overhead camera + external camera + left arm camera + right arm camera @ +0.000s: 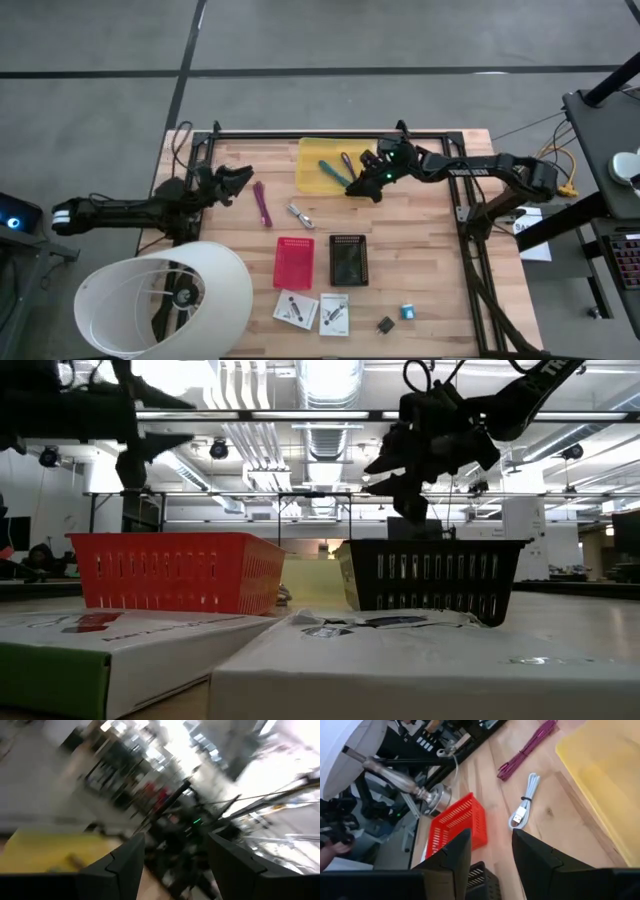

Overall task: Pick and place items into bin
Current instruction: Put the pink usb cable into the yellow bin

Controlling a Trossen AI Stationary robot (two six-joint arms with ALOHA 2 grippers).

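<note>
Two items in yellow tray [312,172] | red basket [293,262] | black basket [348,260]

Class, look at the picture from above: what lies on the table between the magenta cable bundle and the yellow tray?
In the high view, only the coiled white cable lies between the magenta cable bundle and the yellow tray; the rest is bare wood.

Print on white cards [296,308] too small; nothing legible.
</note>
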